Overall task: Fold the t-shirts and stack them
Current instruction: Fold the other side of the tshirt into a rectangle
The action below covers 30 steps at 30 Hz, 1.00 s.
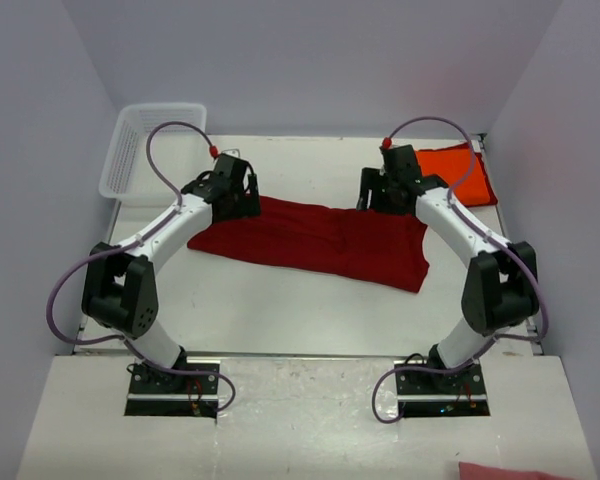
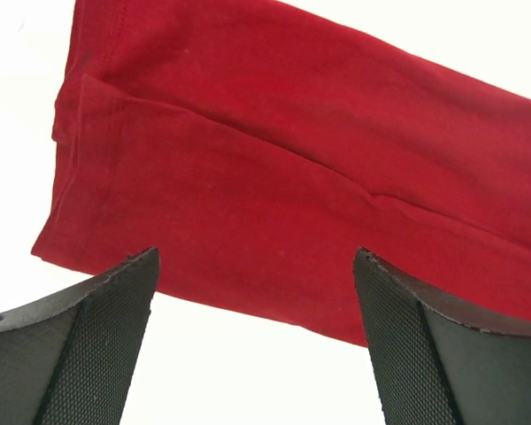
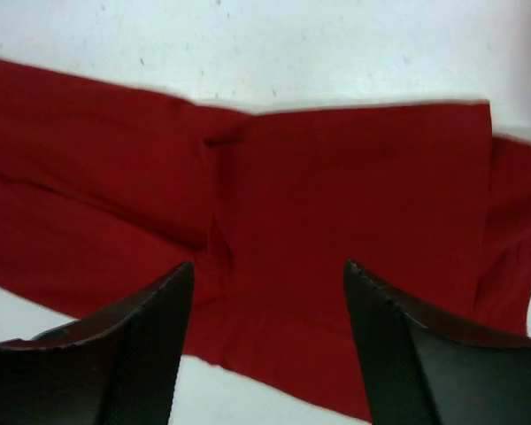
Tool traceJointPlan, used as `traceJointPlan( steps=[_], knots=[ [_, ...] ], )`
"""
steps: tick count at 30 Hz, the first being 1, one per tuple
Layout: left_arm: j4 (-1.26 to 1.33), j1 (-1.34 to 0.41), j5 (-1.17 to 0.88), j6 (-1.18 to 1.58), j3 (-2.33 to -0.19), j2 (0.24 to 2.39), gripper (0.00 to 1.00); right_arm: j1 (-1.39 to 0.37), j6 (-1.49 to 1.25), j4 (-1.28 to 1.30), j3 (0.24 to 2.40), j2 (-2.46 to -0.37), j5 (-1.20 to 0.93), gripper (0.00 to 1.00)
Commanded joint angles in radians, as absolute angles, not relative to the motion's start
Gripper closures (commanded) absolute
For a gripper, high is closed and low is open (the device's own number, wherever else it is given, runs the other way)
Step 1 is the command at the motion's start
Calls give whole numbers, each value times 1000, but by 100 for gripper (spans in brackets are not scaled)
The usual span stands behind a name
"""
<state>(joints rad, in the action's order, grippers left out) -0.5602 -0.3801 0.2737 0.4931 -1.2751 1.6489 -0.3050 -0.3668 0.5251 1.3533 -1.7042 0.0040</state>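
The dark crimson t-shirt (image 1: 320, 240) lies flat across the middle of the white table, folded into a long band. My left gripper (image 1: 235, 195) hovers open over its far left edge; in the left wrist view the crimson cloth (image 2: 283, 168) lies beyond the spread fingers (image 2: 97, 336). My right gripper (image 1: 385, 192) hovers open over the far right edge; the right wrist view shows the crimson cloth (image 3: 336, 195) under the empty jaws. The bright orange t-shirt (image 1: 458, 170) lies folded at the back right, partly hidden by the right arm.
A white mesh basket (image 1: 150, 150) stands at the back left corner. The table is walled in by pale panels on three sides. A bit of red cloth (image 1: 510, 471) shows at the bottom right edge of the top view.
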Motion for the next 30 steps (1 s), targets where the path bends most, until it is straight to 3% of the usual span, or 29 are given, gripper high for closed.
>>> traceJointPlan(
  steps=[1,2,3,4,5,6,15,30],
  knots=[
    [-526,-373,319,480,-1246,1603,12,-313,-394,503,1232,-1588,22,35],
    [-529,-364,304,483,-1244,1611,26,-325,-388,494,1204,-1545,21,95],
    [-526,-351,263,492,-1241,1626,38,-328,-400,497,1160,-1525,38,100],
    [-520,-333,230,494,-1241,1634,73,-331,-403,500,1141,-1510,49,100],
    [-512,-327,207,498,-1239,1643,93,-340,-400,505,1131,-1491,43,100],
    [-512,-324,184,502,-1252,1667,100,-350,-399,518,1114,-1485,48,100],
    [-609,-318,141,474,-1482,1871,100,-388,-446,557,1036,-1486,34,100],
    [-667,-272,212,442,-1537,2055,100,-457,-508,532,1055,-1723,66,100]
  ],
)
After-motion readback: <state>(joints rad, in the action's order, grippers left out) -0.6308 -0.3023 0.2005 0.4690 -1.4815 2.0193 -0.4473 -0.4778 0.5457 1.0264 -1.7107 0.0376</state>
